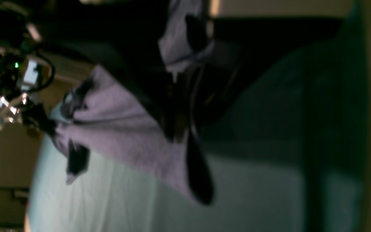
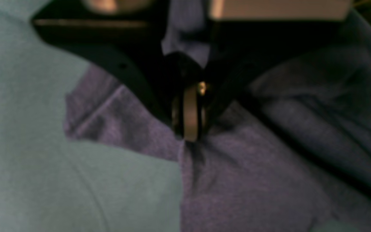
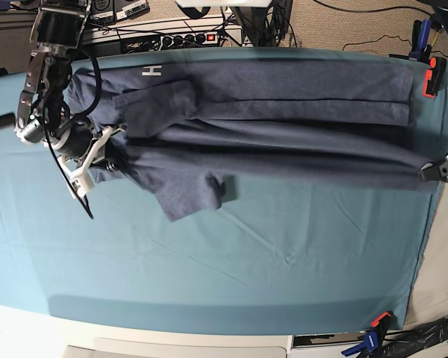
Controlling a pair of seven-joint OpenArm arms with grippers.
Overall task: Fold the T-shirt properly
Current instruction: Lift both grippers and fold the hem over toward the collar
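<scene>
The blue-grey T-shirt (image 3: 284,123) lies stretched in a long band across the far half of the table, with a sleeve flap (image 3: 194,194) hanging toward the front and white lettering (image 3: 151,71) near its left end. My right gripper (image 3: 97,160) is shut on the shirt's left end. In the right wrist view its fingertips (image 2: 190,129) pinch a fold of the T-shirt (image 2: 253,180). At the right table edge, my left gripper (image 3: 435,171) is shut on the other end. In the blurred left wrist view its dark fingers (image 1: 177,122) clamp the T-shirt (image 1: 124,132), which runs off toward the other arm.
A teal table cloth (image 3: 246,261) covers the table. Orange clamps hold it at the right edge (image 3: 432,74) and the front right corner (image 3: 378,321). A power strip and cables (image 3: 187,33) lie behind the table's far edge.
</scene>
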